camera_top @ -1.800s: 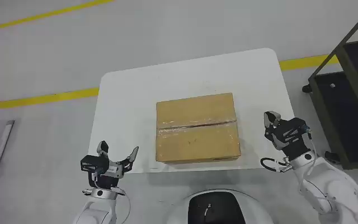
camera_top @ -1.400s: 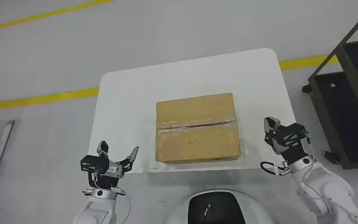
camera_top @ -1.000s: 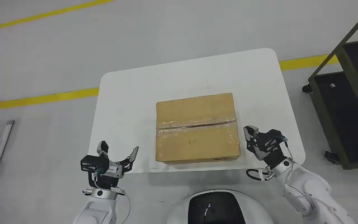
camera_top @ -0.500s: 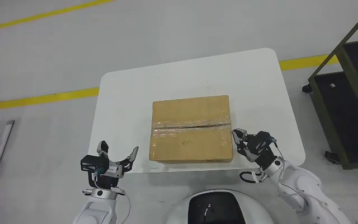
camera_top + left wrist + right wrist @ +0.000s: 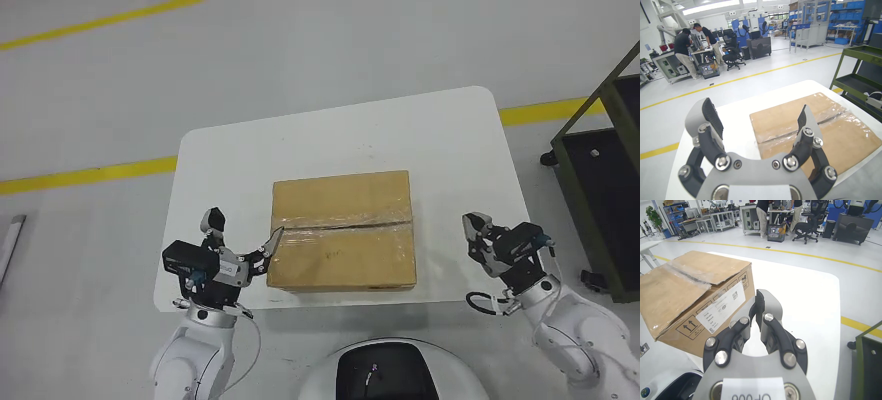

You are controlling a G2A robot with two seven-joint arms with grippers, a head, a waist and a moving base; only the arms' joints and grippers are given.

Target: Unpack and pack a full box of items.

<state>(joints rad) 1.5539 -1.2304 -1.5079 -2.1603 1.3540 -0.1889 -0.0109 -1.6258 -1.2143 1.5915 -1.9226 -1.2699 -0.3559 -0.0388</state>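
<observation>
**Sealed box between the grippers, left spread, right closed**

The brown cardboard box (image 5: 340, 230) sits on the white rounded table (image 5: 230, 170), between my two grippers.

Box appearance: both top flaps are down. Clear glossy tape runs along the centre seam, wrinkled and catching the light. The end wall facing the right gripper (image 5: 759, 296) carries a white printed label, with black handling symbols beside it. The flap edge above that wall looks ragged and creased.

Left gripper (image 5: 755, 106): fingers spread wide, nothing between them. The box lies just ahead of it, towards the robot's middle. In the top view the tip of its inner finger (image 5: 274, 236) is at the box's end wall, about level with the taped seam. I cannot tell whether it touches the cardboard.

Right gripper: black ribbed pads (image 5: 759, 303) pressed together, holding nothing. It hangs near the table's edge, and the box stands apart from it with a strip of bare table between.

A green metal cart (image 5: 600, 190) stands off the table beyond the right gripper.
</observation>
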